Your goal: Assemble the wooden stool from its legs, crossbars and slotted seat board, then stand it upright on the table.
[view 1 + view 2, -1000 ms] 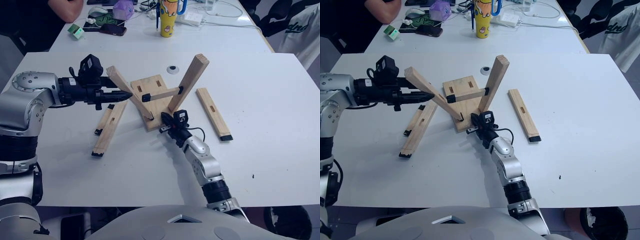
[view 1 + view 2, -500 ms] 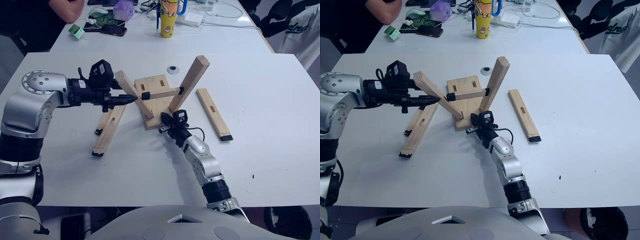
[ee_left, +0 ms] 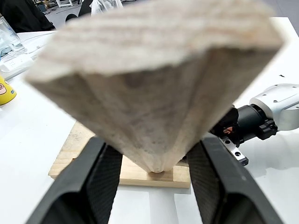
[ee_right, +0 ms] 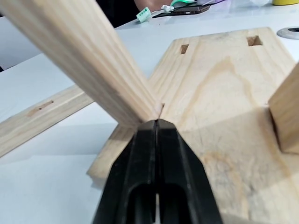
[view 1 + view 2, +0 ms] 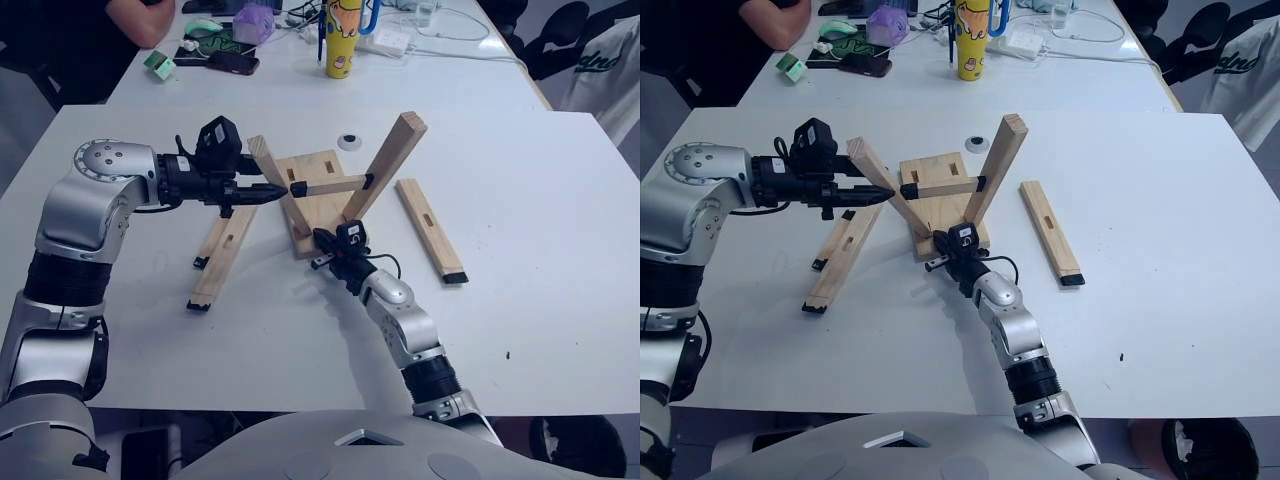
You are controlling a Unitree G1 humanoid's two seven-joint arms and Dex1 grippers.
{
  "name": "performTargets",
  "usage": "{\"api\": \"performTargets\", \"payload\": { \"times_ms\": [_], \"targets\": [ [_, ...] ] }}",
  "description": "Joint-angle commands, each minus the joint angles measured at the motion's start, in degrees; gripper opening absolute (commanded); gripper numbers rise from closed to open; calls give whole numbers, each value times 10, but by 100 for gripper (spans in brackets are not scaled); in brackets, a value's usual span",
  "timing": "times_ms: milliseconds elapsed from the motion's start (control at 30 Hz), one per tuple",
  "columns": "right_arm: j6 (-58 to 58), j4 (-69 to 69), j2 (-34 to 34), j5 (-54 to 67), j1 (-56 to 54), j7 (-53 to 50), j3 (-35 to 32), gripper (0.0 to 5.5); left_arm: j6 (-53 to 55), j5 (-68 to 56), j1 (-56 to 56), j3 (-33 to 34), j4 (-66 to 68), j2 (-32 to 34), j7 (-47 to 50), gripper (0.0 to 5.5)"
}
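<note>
The slotted seat board (image 5: 322, 210) lies flat on the white table. Two legs stand tilted in it, spreading apart: a left leg (image 5: 291, 213) and a right leg (image 5: 388, 165), with a crossbar (image 5: 330, 186) fixed only to the right leg. My left gripper (image 5: 268, 190) is shut on the left leg near its top; in the left wrist view the leg's end (image 3: 154, 93) sits between the fingers (image 3: 100, 182). My right gripper (image 5: 322, 246) is shut with nothing in it, at the board's near edge. Its fingertips (image 4: 156, 140) point at that leg's foot (image 4: 84, 60) on the board (image 4: 219, 93).
A loose leg and a short crossbar lie side by side left of the board, and another leg (image 5: 428, 228) to its right. A small round disc (image 5: 349, 140) sits behind the board. A yellow cup (image 5: 340, 40) and clutter stand on the far table. Open tabletop lies right and front.
My left gripper has moved right with the left leg's top, so that leg now stands steeper. The right gripper has stayed at the board's near edge.
</note>
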Motion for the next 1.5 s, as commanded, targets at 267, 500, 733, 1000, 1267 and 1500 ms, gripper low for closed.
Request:
{"api": "performTargets", "payload": {
  "times_ms": [267, 500, 733, 1000, 1267, 1500],
  "targets": [
    [46, 38, -15, -8, 29, 15, 24, 0, -19, 101, 49, -130, 28, -22, -10, 203],
    [26, -157, -48, 93, 85, 99, -5, 0, -9, 83, 37, -102, 47, -20, -10, 203],
    [106, -380, -39, 127, 18, 32, -13, 0, 8, 66, 20, -87, 63, -29, -12, 203],
    [64, -246, -21, -155, -104, -170, 68, 0, 22, 60, 5, -89, 71, -49, -17, 203],
    [11, -235, -31, -253, -135, -178, 105, 0, 28, 59, 9, -89, 64, -52, -16, 203],
    [48, -206, -38, -308, -112, -168, 105, 0, 33, 58, 18, -88, 54, -48, -11, 203]
  ]
}}
